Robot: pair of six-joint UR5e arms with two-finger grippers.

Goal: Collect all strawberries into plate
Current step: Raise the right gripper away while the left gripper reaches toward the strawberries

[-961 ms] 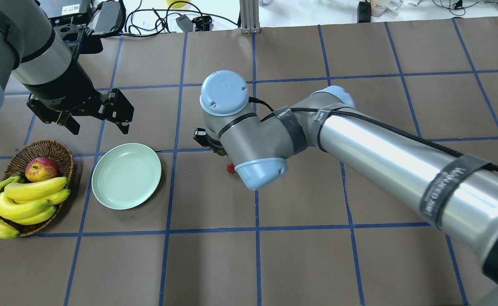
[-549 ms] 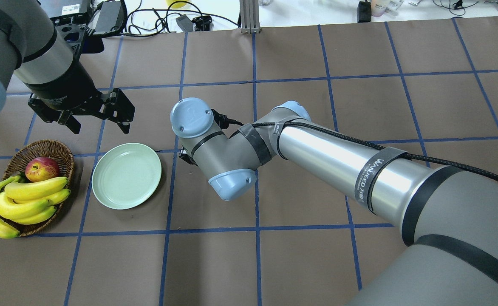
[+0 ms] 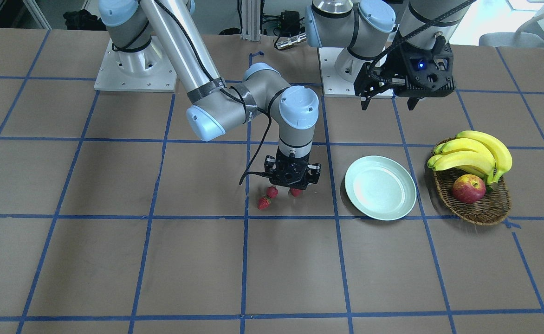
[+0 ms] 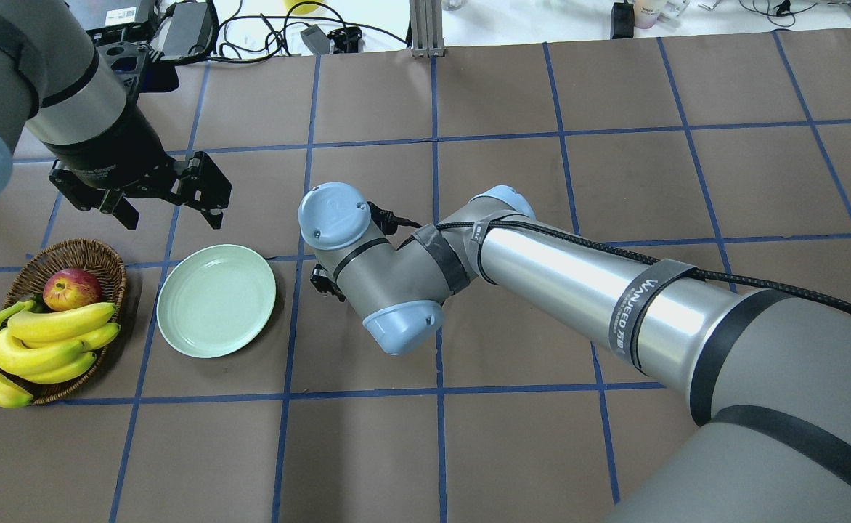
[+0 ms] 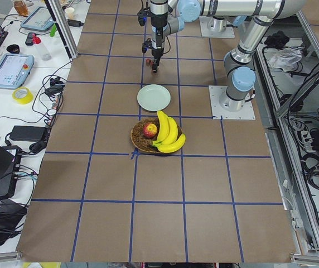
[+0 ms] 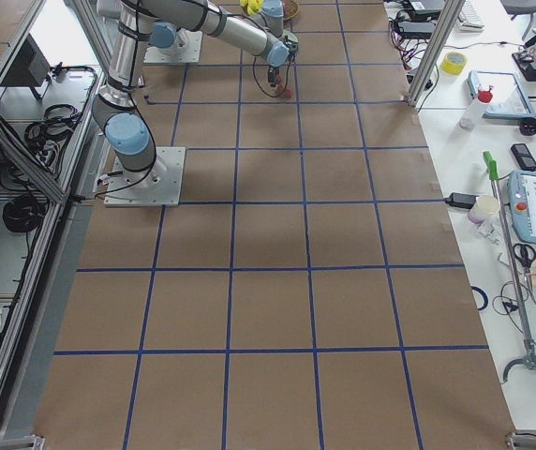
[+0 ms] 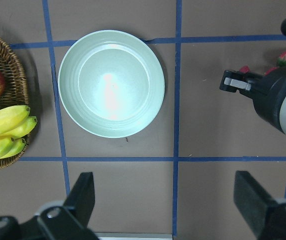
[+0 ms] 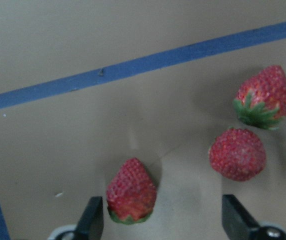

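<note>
Three strawberries (image 8: 131, 191) (image 8: 237, 153) (image 8: 264, 97) lie close together on the brown table. They also show in the front view (image 3: 296, 191) (image 3: 272, 191) (image 3: 264, 202), to the left of the plate. My right gripper (image 8: 163, 220) is open and low over them. One berry sits just inside its left finger (image 8: 90, 220), the other two toward its right finger. In the overhead view my right wrist hides the berries. The pale mint plate (image 4: 216, 300) is empty. My left gripper (image 4: 168, 211) hangs open and empty above the plate's far side, with the plate (image 7: 111, 82) in its wrist view.
A brown wicker basket (image 4: 106, 261) with a red apple (image 4: 71, 288) and bananas (image 4: 41, 341) stands just left of the plate. The right arm (image 4: 578, 290) stretches across the table's middle. Cables and gear (image 4: 193, 29) lie beyond the far edge.
My right arm has swung left toward the plate and lowered, and its wrist now covers the strawberry that showed a second ago. The left arm has barely moved.
</note>
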